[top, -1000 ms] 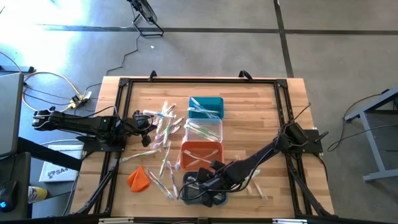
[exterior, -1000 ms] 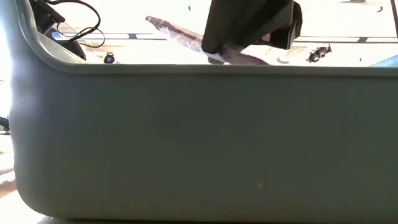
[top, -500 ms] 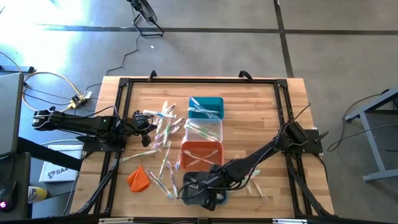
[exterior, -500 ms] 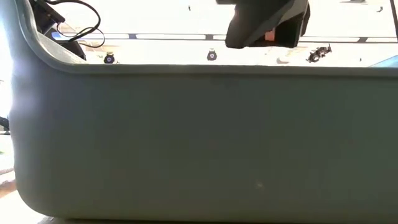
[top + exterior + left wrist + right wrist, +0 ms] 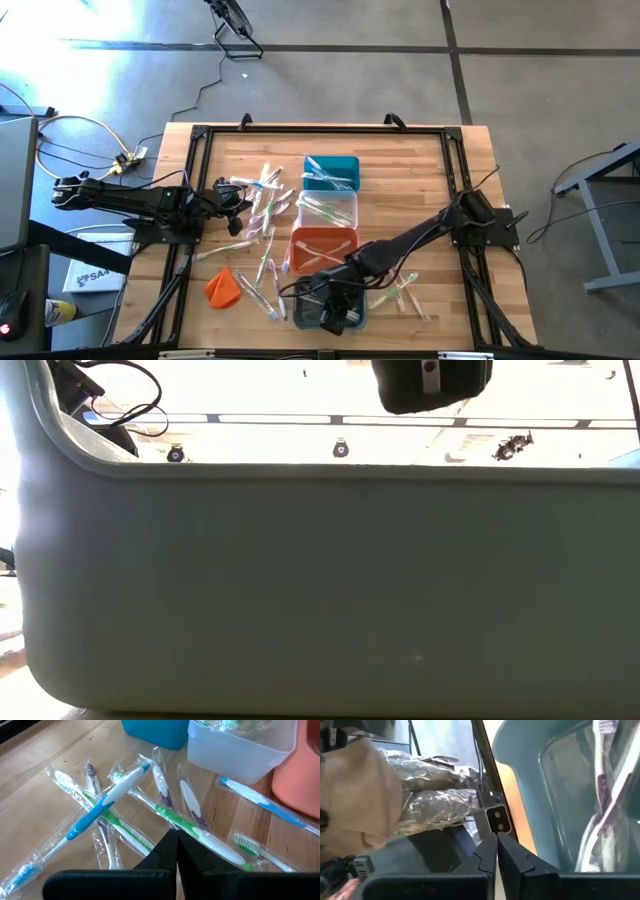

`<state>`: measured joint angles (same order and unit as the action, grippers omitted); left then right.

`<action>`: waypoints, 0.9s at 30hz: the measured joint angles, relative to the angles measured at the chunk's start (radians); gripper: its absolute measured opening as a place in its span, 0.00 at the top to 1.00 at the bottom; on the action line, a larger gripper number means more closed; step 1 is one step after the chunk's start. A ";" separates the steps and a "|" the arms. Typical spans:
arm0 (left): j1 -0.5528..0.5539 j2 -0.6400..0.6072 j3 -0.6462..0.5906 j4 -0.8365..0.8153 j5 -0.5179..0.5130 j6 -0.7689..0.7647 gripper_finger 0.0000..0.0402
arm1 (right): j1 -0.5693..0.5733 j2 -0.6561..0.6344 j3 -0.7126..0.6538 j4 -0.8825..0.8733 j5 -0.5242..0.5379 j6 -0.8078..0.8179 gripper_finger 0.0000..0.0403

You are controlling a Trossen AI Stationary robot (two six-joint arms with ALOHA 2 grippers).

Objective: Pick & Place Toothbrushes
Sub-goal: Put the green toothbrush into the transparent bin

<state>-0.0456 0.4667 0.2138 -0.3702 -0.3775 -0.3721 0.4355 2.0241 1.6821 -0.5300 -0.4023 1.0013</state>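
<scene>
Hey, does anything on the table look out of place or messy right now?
Yes: an orange cloth lump lies among the loose toothbrushes scattered left of the bins, and three more toothbrushes lie right of the grey bin.

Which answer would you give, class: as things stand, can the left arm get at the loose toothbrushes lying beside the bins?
Probably yes. The left gripper sits shut at the edge of the loose toothbrushes, which lie on open table outside the bins, uncovered. The right gripper is off over the grey bin, so nothing blocks the way.

Only partial dark letters "SA" legible, on white flat box (image 5: 88,276) lying left of table; rest unreadable.
</scene>
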 joint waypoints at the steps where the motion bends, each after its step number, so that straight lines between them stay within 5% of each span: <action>1: 0.000 0.000 0.000 0.000 0.000 0.000 1.00 | 0.000 -0.005 0.000 0.005 -0.001 0.001 0.99; 13: 0.000 0.000 0.000 0.001 0.000 0.000 1.00 | 0.009 -0.180 0.002 -0.185 0.175 0.033 1.00; 21: 0.000 0.000 0.000 0.001 0.000 0.000 1.00 | 0.064 -0.280 0.001 -0.674 0.389 0.024 1.00; 27: 0.000 0.000 0.000 0.001 0.000 0.000 1.00 | 0.096 -0.280 0.000 -0.851 0.422 0.047 1.00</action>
<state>-0.0457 0.4669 0.2138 -0.3692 -0.3776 -0.3721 0.5318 1.7443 1.6817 -1.3807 0.0199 1.0482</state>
